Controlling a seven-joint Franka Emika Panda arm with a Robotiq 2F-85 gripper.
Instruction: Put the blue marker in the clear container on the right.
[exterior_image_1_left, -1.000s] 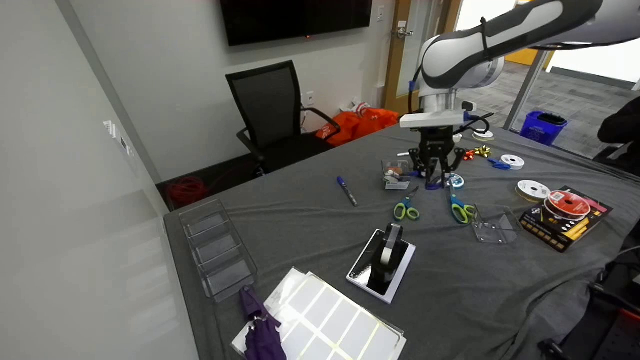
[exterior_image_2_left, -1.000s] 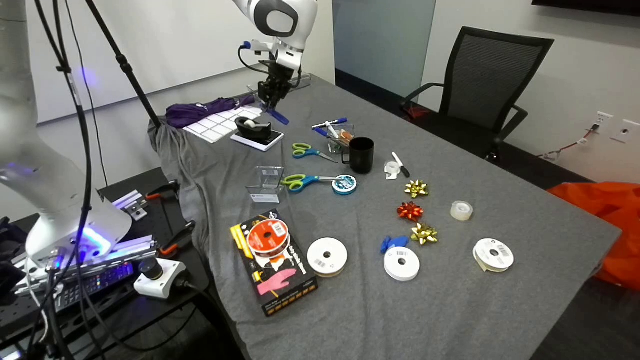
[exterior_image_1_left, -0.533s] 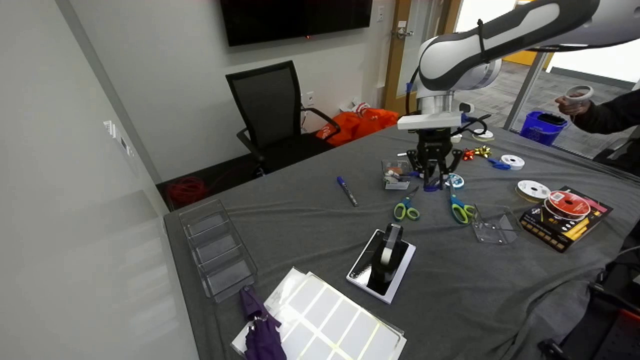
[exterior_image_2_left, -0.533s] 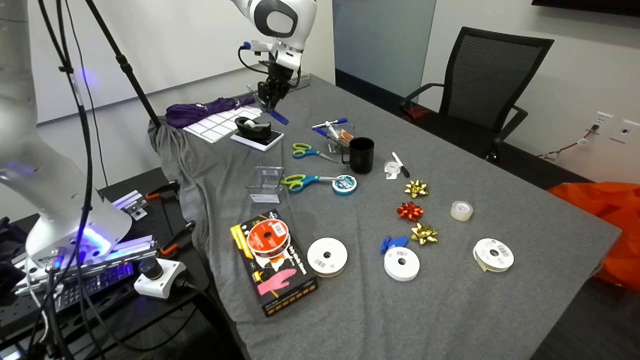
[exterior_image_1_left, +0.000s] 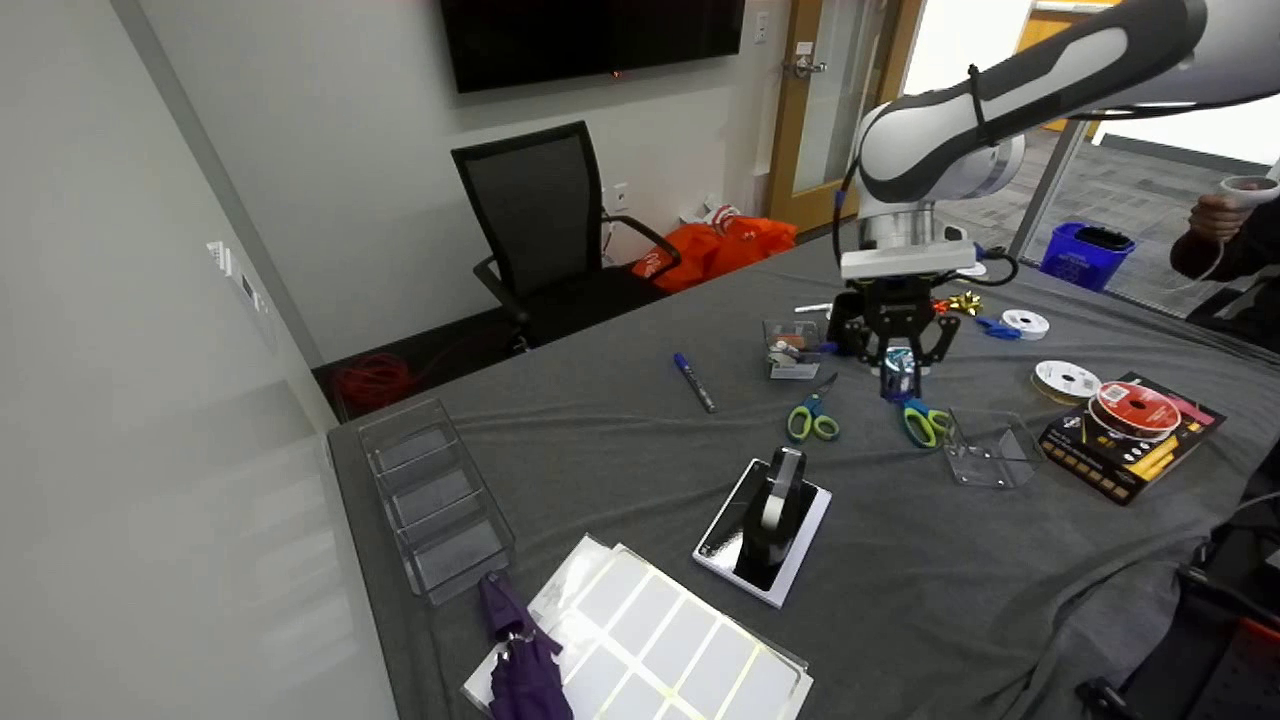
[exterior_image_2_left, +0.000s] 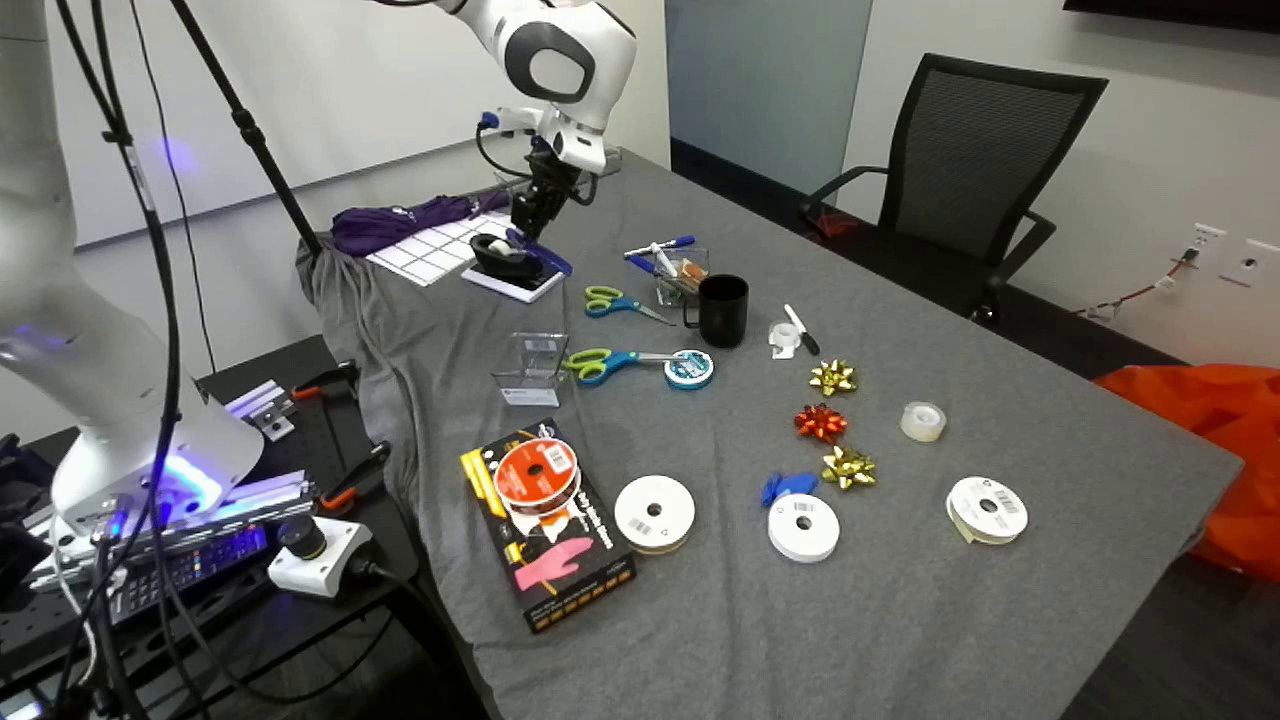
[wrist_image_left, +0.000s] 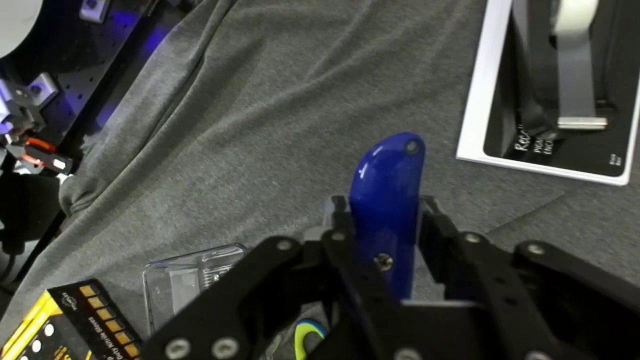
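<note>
A slim, round-ended blue implement (wrist_image_left: 387, 172), on which a screw and a small hole are seen, is pinched between the two fingers of the gripper (wrist_image_left: 384, 212); its rounded end is pointed out past the fingertips. It is not a marker. A blue-capped marker (exterior_image_1_left: 694, 382) is laid on the gray cloth (exterior_image_1_left: 600, 460), well to the left of the gripper in an exterior view. In the same view the clear container (exterior_image_1_left: 992, 455) is placed near the gripper, to its right and lower down; in the wrist view it is found below and left of the fingertips, partly hidden by the gripper. Green-and-blue scissors (exterior_image_1_left: 922, 425) are set just below the gripper in that exterior view, the handle just beside the container. Farther right, a red-topped spool (exterior_image_1_left: 1138, 408) is borne by a black-and-yellow box (exterior_image_1_left: 1105, 465). Up and to the right of the fingertips in the wrist view, a tape dispenser (wrist_image_left: 576, 75) is supported by a white-edged box (wrist_image_left: 484, 85).
</note>
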